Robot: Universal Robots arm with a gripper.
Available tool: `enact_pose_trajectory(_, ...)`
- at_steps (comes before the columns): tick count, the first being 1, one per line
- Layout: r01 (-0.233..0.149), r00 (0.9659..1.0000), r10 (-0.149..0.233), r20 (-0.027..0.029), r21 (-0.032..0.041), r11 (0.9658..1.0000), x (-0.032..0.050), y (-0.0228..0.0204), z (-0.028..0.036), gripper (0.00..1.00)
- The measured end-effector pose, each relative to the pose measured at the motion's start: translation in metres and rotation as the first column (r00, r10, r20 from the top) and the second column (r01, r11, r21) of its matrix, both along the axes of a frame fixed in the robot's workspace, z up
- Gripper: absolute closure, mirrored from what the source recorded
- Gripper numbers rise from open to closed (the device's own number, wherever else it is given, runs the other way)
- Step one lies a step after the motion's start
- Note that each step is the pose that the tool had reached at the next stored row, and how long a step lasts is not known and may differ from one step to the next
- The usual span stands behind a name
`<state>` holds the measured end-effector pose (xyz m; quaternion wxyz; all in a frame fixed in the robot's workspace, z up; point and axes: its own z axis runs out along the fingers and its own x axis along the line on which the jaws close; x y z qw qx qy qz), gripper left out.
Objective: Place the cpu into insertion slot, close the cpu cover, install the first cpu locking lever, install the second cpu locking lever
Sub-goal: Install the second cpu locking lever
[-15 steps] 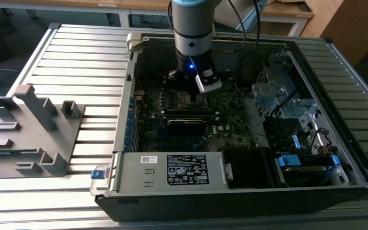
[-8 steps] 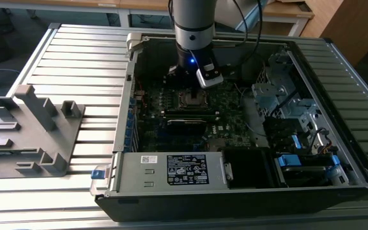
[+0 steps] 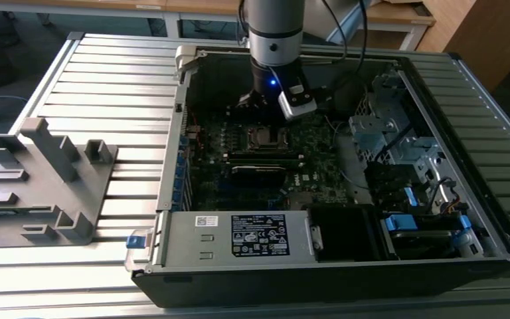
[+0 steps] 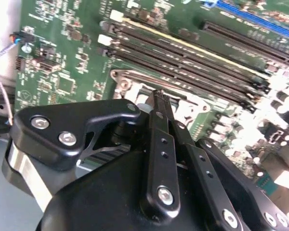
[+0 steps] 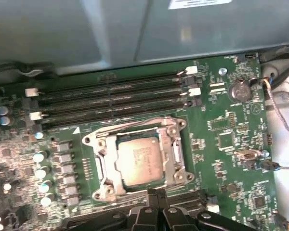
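Note:
The cpu (image 5: 139, 161), a dull silver square chip, lies flat in the insertion slot (image 5: 97, 169) on the green motherboard. The cpu cover (image 5: 176, 155), a thin metal frame with a cut-out centre, lies down around the chip. A thin lever wire (image 5: 130, 126) runs along the side of the socket towards the memory slots. My gripper (image 5: 157, 193) hangs just off the socket's opposite edge, its black fingers pressed together and holding nothing. In the second wrist view the gripper (image 4: 159, 94) points at the socket's metal rim (image 4: 135, 79). In the exterior view the arm's wrist (image 3: 275, 80) stands over the insertion slot (image 3: 267, 137).
Several long black memory slots (image 5: 115, 103) run beside the socket. A labelled grey power-supply box (image 3: 237, 236) fills the near end of the open case. Drive bays and cables (image 3: 397, 133) crowd the exterior view's right. A grey fixture (image 3: 42, 179) sits on the slatted table at its left.

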<state>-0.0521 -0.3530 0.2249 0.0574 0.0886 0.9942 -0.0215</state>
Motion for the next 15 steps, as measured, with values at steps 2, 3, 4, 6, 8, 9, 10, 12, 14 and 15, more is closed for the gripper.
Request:
enact_pose_trajectory(2, 0.000, 1.0000, 0.000, -0.0017, 0.0000, 1.0000, 0.0018, 0.0020, 0.0000, 0.90)
enact_pose_trajectory(3, 0.000, 1.0000, 0.000, -0.0018, 0.0000, 1.0000, 0.0018, 0.0032, 0.0000, 0.90)
enact_pose_trajectory(4, 0.000, 1.0000, 0.000, -0.0018, 0.0000, 1.0000, 0.0018, 0.0048, 0.0000, 0.90)
enact_pose_trajectory(6, 0.000, 1.0000, 0.000, -0.0017, -0.0001, 1.0000, 0.0014, 0.0082, -0.0001, 0.90)
enact_pose_trajectory(8, 0.000, 1.0000, 0.000, -0.0018, 0.0000, 1.0000, -0.0017, 0.0111, -0.0005, 0.90)
enact_pose_trajectory(9, 0.000, 1.0000, 0.000, -0.0018, -0.0001, 1.0000, -0.0034, 0.0124, -0.0007, 0.90)
enact_pose_trajectory(10, 0.000, 1.0000, 0.000, -0.0018, -0.0001, 1.0000, -0.0052, 0.0133, -0.0010, 0.90)
enact_pose_trajectory(12, 0.000, 1.0000, 0.000, -0.0018, 0.0000, 1.0000, -0.0063, 0.0138, -0.0012, 0.90)
enact_pose_trajectory(14, 0.000, 1.0000, 0.000, -0.0018, 0.0000, 1.0000, -0.0063, 0.0140, -0.0012, 0.90)
enact_pose_trajectory(15, 0.000, 1.0000, 0.000, -0.0018, 0.0000, 1.0000, -0.0063, 0.0141, -0.0012, 0.90)
